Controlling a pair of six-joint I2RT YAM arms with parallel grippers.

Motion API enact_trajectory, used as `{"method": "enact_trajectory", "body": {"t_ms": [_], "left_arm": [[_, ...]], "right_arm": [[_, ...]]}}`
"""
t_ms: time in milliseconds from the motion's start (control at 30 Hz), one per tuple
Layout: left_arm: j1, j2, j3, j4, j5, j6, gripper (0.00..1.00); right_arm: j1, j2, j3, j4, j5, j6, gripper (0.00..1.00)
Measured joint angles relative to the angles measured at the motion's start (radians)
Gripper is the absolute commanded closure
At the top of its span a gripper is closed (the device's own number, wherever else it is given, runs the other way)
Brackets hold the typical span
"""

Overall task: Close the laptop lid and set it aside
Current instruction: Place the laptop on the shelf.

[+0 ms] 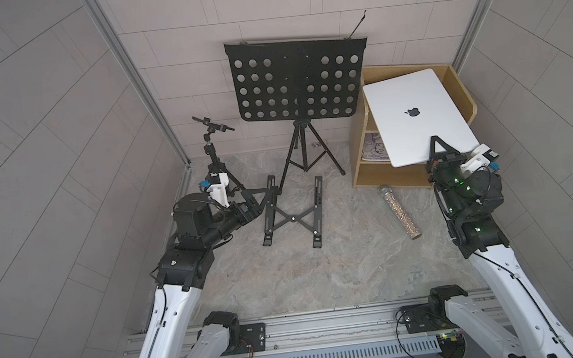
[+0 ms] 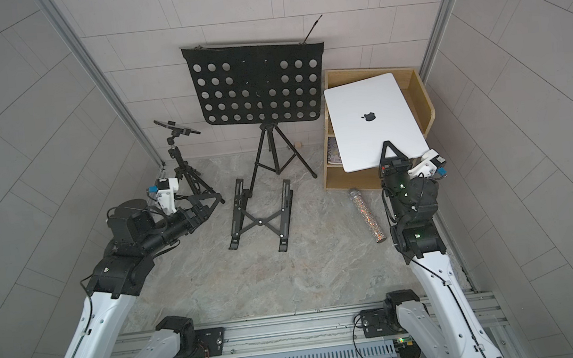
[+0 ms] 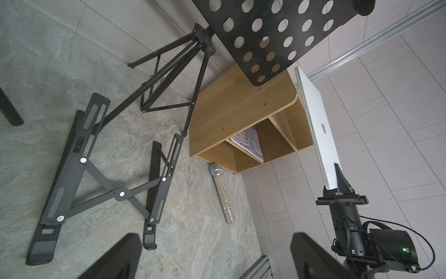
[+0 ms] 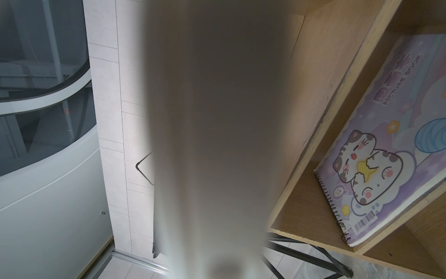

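The laptop (image 1: 416, 119) (image 2: 373, 123) is a silver-white slab with its lid shut and the apple logo facing up. It hangs tilted over the top of the wooden shelf (image 1: 461, 92); whether its far end touches the shelf I cannot tell. My right gripper (image 1: 438, 151) (image 2: 388, 152) (image 3: 337, 178) is shut on the laptop's near edge, one black finger lying on the lid. In the right wrist view the laptop (image 4: 217, 120) is a blurred grey band filling the middle. My left gripper (image 1: 256, 194) (image 2: 207, 200) (image 3: 214, 256) is open and empty, low beside the folding stand.
A black X-frame stand (image 1: 294, 215) lies on the floor at the middle. Behind it a perforated music stand (image 1: 298, 84) rises on a tripod, with a phone tripod (image 1: 214, 147) to the left. A glitter microphone (image 1: 399, 211) lies before the shelf, which holds a cat book (image 4: 386, 149).
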Motion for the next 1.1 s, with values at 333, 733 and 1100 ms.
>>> {"method": "enact_trajectory", "body": {"t_ms": [333,733,1100], "left_arm": [[0.0,-0.004,-0.003,0.009,0.002,0.0,0.0],[0.0,-0.005,-0.003,0.014,0.003,0.0,0.0],[0.0,-0.005,-0.003,0.016,0.003,0.004,0.0]], "right_arm": [[0.0,0.045,0.069,-0.022,0.111,0.045,1.0],[0.012,0.15,0.161,-0.115,0.166,0.147,1.0],[0.014,0.243,0.187,-0.131,0.192,0.151,1.0]]}}
